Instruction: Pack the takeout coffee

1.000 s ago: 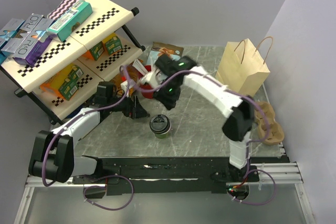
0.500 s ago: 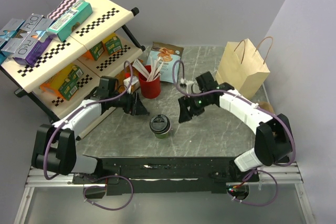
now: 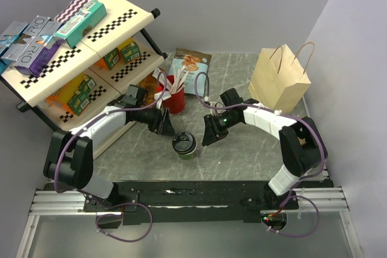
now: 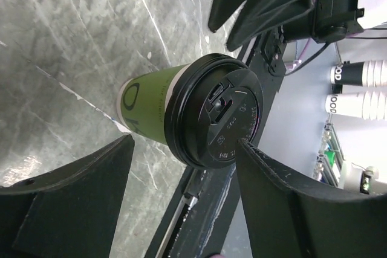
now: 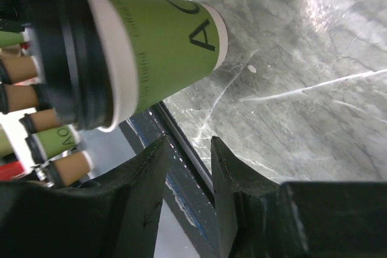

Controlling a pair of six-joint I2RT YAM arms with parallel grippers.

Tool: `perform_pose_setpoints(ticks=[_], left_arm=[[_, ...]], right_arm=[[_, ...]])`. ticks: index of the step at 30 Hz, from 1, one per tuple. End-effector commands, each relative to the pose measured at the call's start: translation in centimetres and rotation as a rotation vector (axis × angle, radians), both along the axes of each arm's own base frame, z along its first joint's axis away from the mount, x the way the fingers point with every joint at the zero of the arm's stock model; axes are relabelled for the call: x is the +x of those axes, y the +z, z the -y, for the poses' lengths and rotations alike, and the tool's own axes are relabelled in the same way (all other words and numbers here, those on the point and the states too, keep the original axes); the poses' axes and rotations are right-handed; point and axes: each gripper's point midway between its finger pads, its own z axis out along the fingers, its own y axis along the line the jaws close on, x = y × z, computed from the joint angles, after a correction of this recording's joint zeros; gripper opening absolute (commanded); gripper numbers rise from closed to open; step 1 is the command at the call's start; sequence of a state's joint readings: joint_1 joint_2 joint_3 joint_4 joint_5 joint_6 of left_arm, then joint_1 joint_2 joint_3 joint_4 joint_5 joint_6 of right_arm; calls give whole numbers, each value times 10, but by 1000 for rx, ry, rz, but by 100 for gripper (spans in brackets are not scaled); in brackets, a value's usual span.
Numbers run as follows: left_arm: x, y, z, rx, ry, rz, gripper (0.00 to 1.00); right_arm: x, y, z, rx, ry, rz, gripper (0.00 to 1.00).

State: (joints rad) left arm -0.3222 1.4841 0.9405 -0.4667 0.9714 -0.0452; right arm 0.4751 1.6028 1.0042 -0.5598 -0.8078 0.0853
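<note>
The coffee cup [image 3: 184, 145] stands upright on the counter [image 3: 242, 149], near the front edge, between our two pincers and touching neither. Our left pincer [image 3: 166, 129] sits just beside it, jaws spread wide and empty, with the cup framed between them in the wrist view. Our right pincer [image 3: 207, 138] is just beside the cup on the other side, its jaws drawn to a narrow gap and holding nothing.

We cannot tell through the black lid [image 4: 217, 110] whether the cup is full. We judge the paper wall thin and easily dented, and a hard squeeze could pop the lid. We would grip the green wall gently below the lid's rim and keep the cup upright. The paper bag [image 3: 279, 77] stands well apart.
</note>
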Motion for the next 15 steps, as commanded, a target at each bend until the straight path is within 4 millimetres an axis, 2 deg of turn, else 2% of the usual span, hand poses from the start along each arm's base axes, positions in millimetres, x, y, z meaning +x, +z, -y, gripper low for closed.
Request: perform_pose_setpoints(ticks=[1, 10, 15], left_arm=[[1, 8, 6, -2, -37, 11, 73], [-2, -2, 16, 32, -68, -6, 73], [-3, -7, 20, 42, -81, -22, 73]], right_arm=[[-3, -2, -10, 42, 13, -54, 41], [-11, -4, -28, 63, 61, -108, 43], [-12, -8, -31, 59, 57, -139, 43]])
